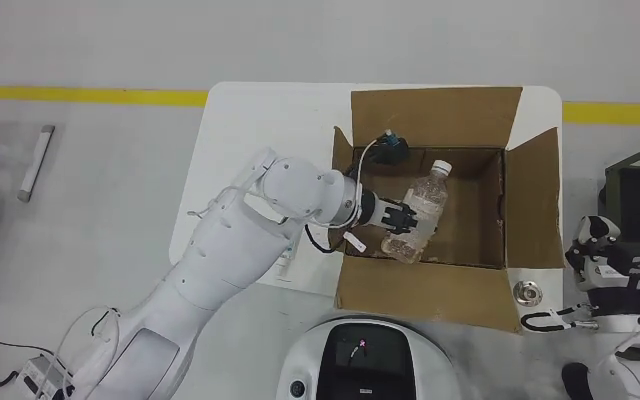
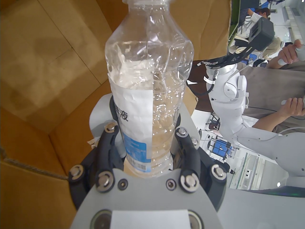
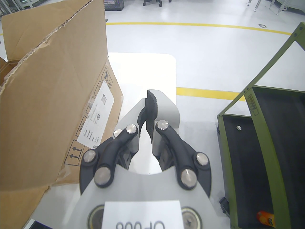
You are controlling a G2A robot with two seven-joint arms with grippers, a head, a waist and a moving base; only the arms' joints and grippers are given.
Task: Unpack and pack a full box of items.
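Observation:
A clear plastic bottle (image 1: 420, 210) with a white cap and a white-and-blue label lies tilted over the inside of the open cardboard box (image 1: 520, 200). My left gripper (image 1: 398, 217) is shut on the bottle's lower body. In the left wrist view the bottle (image 2: 149, 77) stands between the black fingers (image 2: 108, 148), with brown box walls (image 2: 43, 60) behind it. My right gripper (image 3: 149, 107) is shut on nothing, off the table's right side beside the box's outer wall (image 3: 54, 101). The right arm's wrist (image 1: 600, 262) shows at the top view's right edge.
The box fills the right part of the white table (image 1: 260, 150), flaps folded out. A small round metal piece (image 1: 527, 292) lies by the box's near right corner. A green-framed cart (image 3: 262, 144) stands right of the table. A person's hands (image 2: 292, 53) hold controllers in the background.

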